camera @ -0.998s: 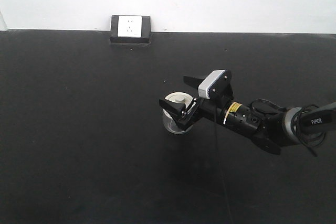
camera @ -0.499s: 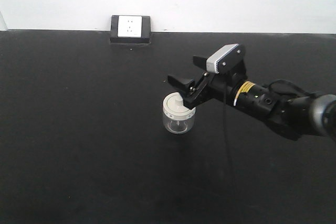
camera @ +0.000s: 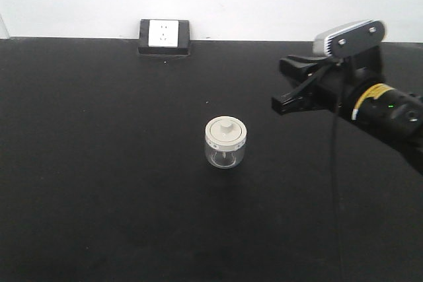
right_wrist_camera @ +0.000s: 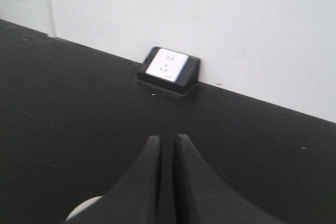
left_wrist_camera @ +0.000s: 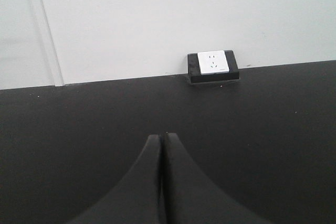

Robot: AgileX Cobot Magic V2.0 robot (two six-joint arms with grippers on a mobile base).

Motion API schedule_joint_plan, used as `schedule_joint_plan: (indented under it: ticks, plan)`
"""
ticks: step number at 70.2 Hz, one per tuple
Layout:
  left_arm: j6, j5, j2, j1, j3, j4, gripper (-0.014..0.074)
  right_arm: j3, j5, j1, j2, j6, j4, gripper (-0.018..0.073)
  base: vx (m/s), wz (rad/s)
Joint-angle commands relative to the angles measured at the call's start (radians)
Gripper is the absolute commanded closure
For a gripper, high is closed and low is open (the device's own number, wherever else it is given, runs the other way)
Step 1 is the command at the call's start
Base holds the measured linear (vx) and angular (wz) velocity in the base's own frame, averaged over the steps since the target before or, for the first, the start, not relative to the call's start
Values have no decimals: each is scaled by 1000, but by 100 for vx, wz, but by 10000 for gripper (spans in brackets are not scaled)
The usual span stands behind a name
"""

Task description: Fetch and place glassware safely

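Jar (camera: 225, 142): upright on black table (camera: 99, 163), lid on. Right gripper (camera: 285, 85): well apart, empty; fingers nearly together. Left gripper (left_wrist_camera: 160, 141): fingers closed, empty.

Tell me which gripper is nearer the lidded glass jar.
Right. The right gripper hangs above and to one side of the jar, not touching. The left gripper is out of the front view; no jar appears in its camera.

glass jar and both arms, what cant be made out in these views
- Glass jar, front view: label print on the lid rim is too small to read; contents unclear through the glass.
- Jar, right wrist view: only a blurred pale sliver, cut off by the bottom edge.
- Left gripper: outside the front view, so its position relative to the jar is unknown.
- Right gripper, front view: dark against the black table, fingertip gap unclear.
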Motion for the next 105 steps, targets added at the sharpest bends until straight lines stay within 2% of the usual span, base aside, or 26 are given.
schedule_joint_plan:
  ticks: [1, 10, 28, 46, 66, 80, 105]
  plan:
    - [-3, -75, 9, -8, -31, -9, 603, -5, 48, -7, -114, 4, 47, 567, 0, 0]
    - [-3, -75, 9, -8, -31, -9, 603, 52, 155, -7, -240, 2, 96, 564, 0, 0]
    - [-3, -75, 9, -8, -31, -9, 603, 223, 190, -7, -511, 2, 97, 563, 0, 0]
    - [-3, -75, 9, -8, -31, -9, 603, 370, 368, -7, -775, 2, 97, 563, 0, 0]
    - [-3, -75, 9, -8, -31, -9, 603, 511, 382, -7, -1012, 2, 95, 563, 0, 0]
    - [-3, -75, 9, -8, -31, -9, 603, 564, 405, -7, -1100, 3, 95, 563, 0, 0]
    - [-3, -75, 9, -8, -31, -9, 603, 565, 405, -7, -1106, 2, 89, 563, 0, 0]
